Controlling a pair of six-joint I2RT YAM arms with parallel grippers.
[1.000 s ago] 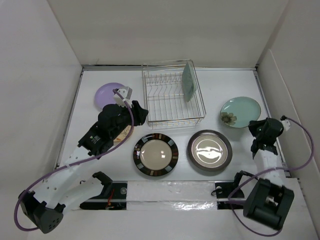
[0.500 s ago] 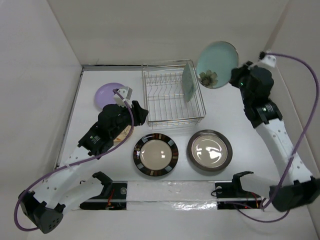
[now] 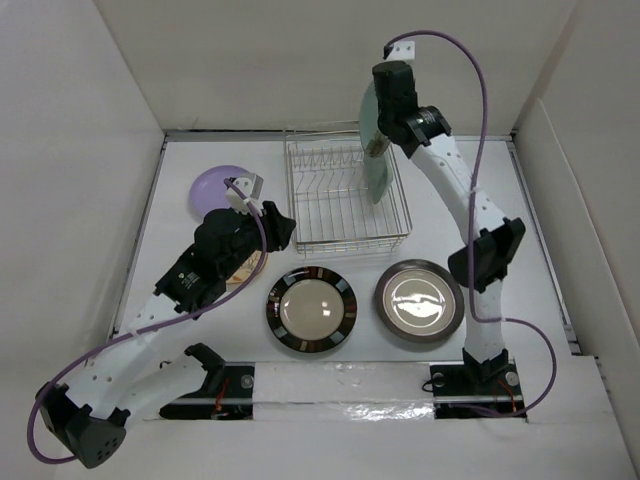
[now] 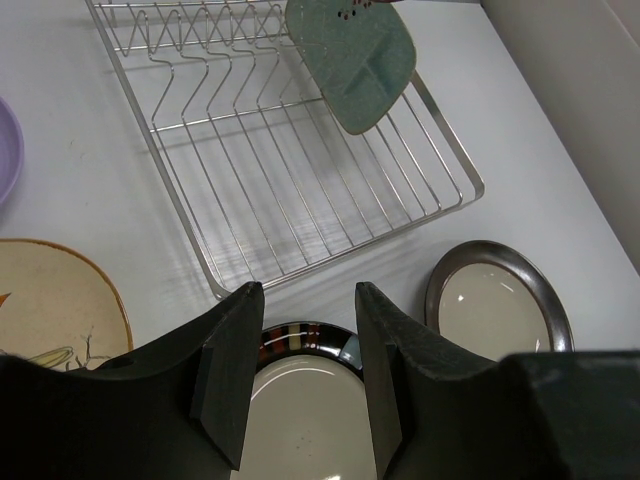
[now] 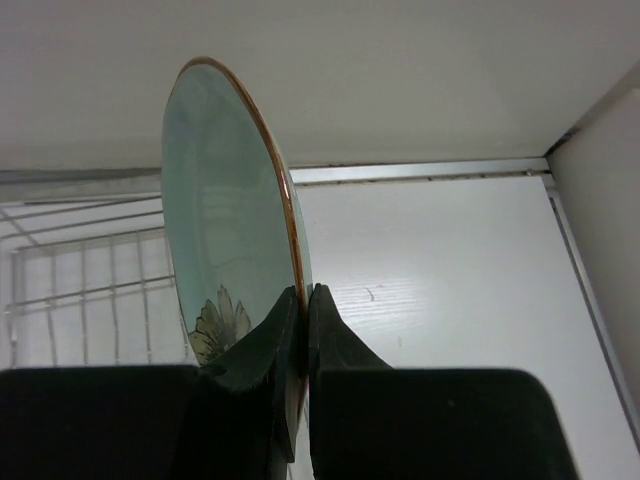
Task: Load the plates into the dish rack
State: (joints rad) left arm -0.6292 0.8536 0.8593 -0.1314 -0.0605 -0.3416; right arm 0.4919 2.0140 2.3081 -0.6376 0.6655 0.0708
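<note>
You're holding the floral plate (image 5: 215, 200) on edge, right claw (image 5: 300, 305) pinching its rim. Rack (image 3: 345, 242) sitting below-left of it, slot alignment unclear. Next: line up, lower gently. Left claw (image 4: 300, 370) hanging half-open, empty.

From above, we see only a sliver of the tan bird plate (image 3: 244, 268) beneath the left arm (image 3: 195, 275), which also covers the near rim of the lavender plate (image 3: 210, 188). In the left wrist view, the left pincer (image 4: 305, 295) masks the sides of the black-rimmed plate (image 4: 300, 400), and the frame's top edge crops the squarish plate (image 4: 352, 60). In the right wrist view, the floral plate (image 5: 225, 220) loses its lower rim behind the right pincer (image 5: 303, 295).
</note>
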